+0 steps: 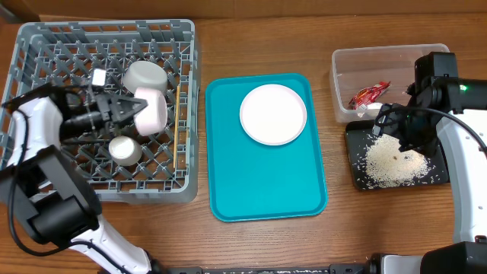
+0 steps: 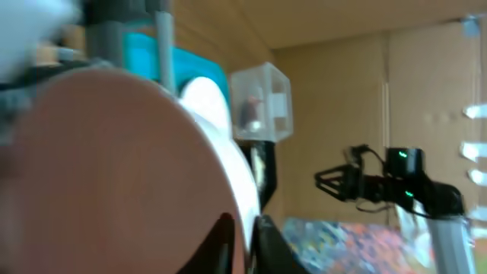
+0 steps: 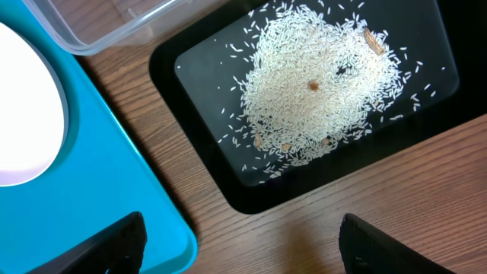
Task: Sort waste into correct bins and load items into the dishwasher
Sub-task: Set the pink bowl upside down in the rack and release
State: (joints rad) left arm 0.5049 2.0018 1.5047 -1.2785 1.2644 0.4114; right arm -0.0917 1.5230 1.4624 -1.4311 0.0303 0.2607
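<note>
The grey dish rack (image 1: 46, 53) at the left holds a grey bowl (image 1: 144, 74), a small white cup (image 1: 124, 150) and two chopsticks (image 1: 179, 129). My left gripper (image 1: 137, 109) is shut on the rim of the pinkish-white bowl (image 1: 154, 112) inside the rack. In the left wrist view the bowl (image 2: 114, 167) fills much of the frame's left half, with the fingers (image 2: 242, 243) pinching its edge. The white plate (image 1: 273, 114) lies on the teal tray (image 1: 259, 190). The red wrapper (image 1: 369, 94) lies in the clear tub (image 1: 380, 61). Rice (image 1: 394, 160) is heaped in the black tray (image 1: 358, 144). My right gripper (image 1: 401, 133) hangs open and empty over it (image 3: 243, 243).
The right wrist view shows the rice (image 3: 319, 84) in the black tray (image 3: 198, 114), the teal tray's corner (image 3: 114, 175), the plate's edge (image 3: 30, 114) and bare wood below. The right arm's base stands at the table's right edge (image 1: 464, 152).
</note>
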